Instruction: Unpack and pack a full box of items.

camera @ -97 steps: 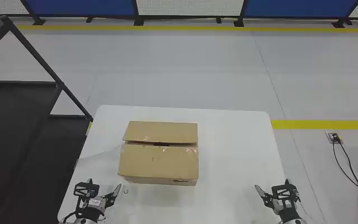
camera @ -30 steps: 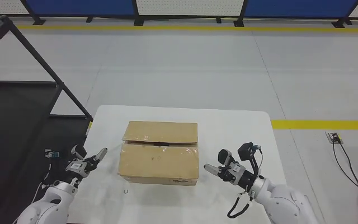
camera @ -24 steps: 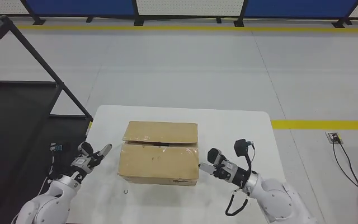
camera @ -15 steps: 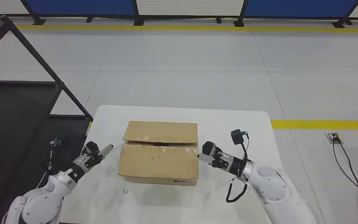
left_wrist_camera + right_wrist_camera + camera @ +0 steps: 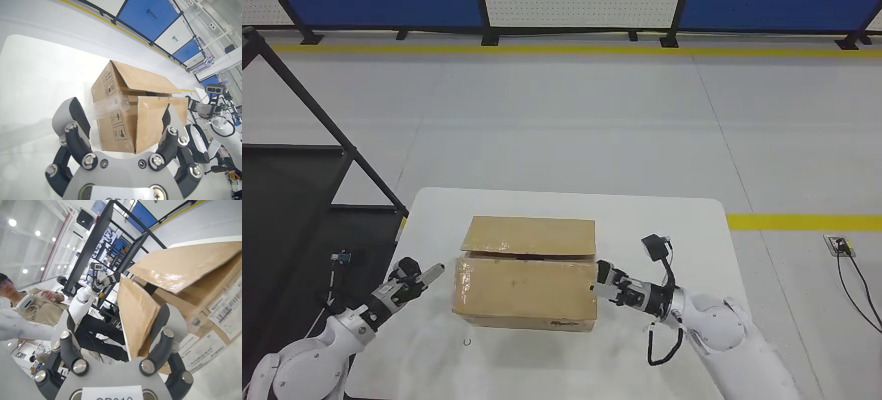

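The box (image 5: 527, 285) (tape (image 5: 107, 108) dangling) sat on the desk (image 5: 672, 235). Left end effector (image 5: 434, 269) gaped beside it; right end effector (image 5: 598, 281) straddled its flap (image 5: 136, 317), unclosed.

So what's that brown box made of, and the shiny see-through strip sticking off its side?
The brown rectangular box looks like corrugated cardboard: matte tan, with layered cut edges on its flaps. The clear glossy strip on its end is probably plastic packing tape: see-through, crinkled and glinting.

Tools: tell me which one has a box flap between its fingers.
The right tool: the near flap sits between its open jaws. The left tool hangs open, short of the box.
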Controlling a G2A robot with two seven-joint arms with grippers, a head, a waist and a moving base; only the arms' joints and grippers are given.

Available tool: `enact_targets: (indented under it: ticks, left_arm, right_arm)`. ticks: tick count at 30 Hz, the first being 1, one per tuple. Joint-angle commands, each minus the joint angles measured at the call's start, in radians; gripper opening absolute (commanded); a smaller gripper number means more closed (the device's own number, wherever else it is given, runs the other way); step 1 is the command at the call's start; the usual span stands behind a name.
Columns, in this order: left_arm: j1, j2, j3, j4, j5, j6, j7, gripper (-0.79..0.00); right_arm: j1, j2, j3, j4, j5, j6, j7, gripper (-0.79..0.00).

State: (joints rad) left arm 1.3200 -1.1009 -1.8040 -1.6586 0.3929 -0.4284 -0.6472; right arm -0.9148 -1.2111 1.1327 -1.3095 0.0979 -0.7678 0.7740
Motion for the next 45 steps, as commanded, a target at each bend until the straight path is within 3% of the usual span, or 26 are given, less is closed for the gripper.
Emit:
enact_targets:
  ticks: [1, 7, 12, 20, 25, 30, 37, 45]
  left_arm:
    - [0.004, 0.001, 0.008, -0.008, 0.006, 0.008, 0.008, 0.0]
    - [0.013, 0.004, 0.02, -0.032, 0.005, 0.018, 0.024, 0.0]
    - [0.019, 0.009, 0.029, -0.043, -0.001, 0.0, 0.01, 0.0]
    - [0.036, 0.014, 0.011, -0.054, -0.052, -0.041, 0.044, 0.0]
    - [0.031, 0.018, -0.016, -0.036, -0.071, 0.02, 0.067, 0.0]
    - [-0.001, 0.022, 0.03, 0.007, 0.074, 0.086, 0.085, 0.0]
    - [-0.039, 0.018, 0.147, 0.093, 0.371, 0.159, 0.202, 0.0]
    - [-0.052, 0.022, 0.211, 0.141, 0.497, 0.107, 0.202, 0.0]
  right_arm:
    - [-0.008, 0.005, 0.004, -0.01, 0.048, -0.032, 0.042, 0.0]
    - [-0.05, 0.024, 0.016, -0.081, 0.149, -0.099, 0.173, 0.0]
    - [-0.083, 0.052, 0.0, -0.175, 0.162, -0.054, 0.224, 0.0]
    - [-0.115, 0.09, 0.015, -0.196, 0.132, -0.09, 0.188, 0.0]
    - [-0.109, 0.099, 0.006, -0.191, 0.14, -0.093, 0.185, 0.0]
    - [-0.099, 0.107, -0.01, -0.189, 0.15, -0.096, 0.182, 0.0]
    - [-0.091, 0.119, -0.026, -0.197, 0.157, -0.103, 0.175, 0.0]
    - [-0.09, 0.133, -0.037, -0.204, 0.162, -0.114, 0.164, 0.0]
